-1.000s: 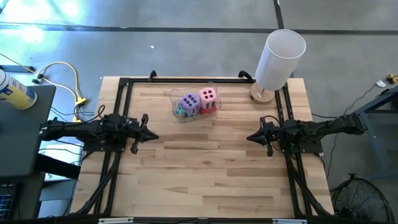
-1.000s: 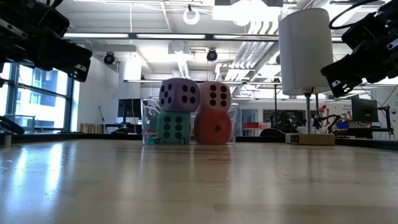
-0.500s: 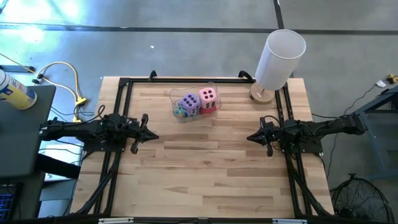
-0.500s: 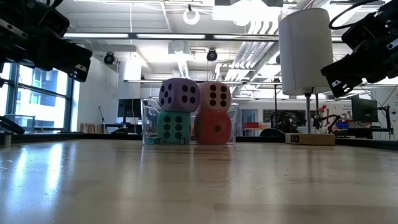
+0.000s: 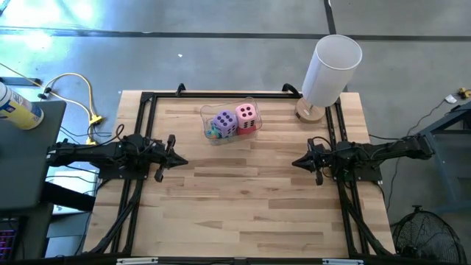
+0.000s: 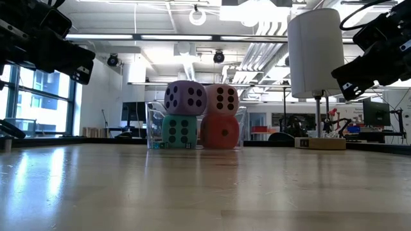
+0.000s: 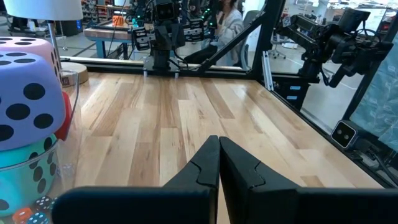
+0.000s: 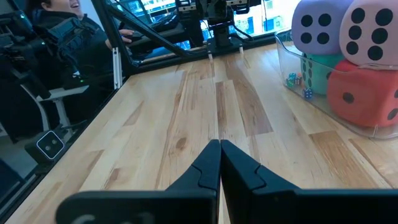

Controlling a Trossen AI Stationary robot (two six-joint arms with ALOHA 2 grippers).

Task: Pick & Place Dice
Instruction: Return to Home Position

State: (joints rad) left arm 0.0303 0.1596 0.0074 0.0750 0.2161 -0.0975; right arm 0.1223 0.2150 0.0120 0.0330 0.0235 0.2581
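Observation:
Four dice are stacked in a clear plastic tub (image 5: pixel 209 118) at the table's far middle. The purple die (image 6: pixel 185 97) rests on the teal-green die (image 6: pixel 178 131); the pink die (image 6: pixel 222 99) rests on the red die (image 6: pixel 219 131). Small loose dice (image 8: pixel 297 81) lie on the tub's floor. My left gripper (image 5: pixel 184 162) is shut at the table's left side, level, pointing toward the middle. My right gripper (image 5: pixel 294 163) is shut at the right side, facing it. Both are well clear of the tub, nothing between their fingers.
A tall white cylinder (image 5: pixel 331 71) on a round wooden base (image 5: pixel 307 112) stands at the far right corner, close to the right arm. Black frame rails (image 5: pixel 140 118) run along the table's edges. Bare wood lies between the grippers and toward the near edge. A person sits beyond the table.

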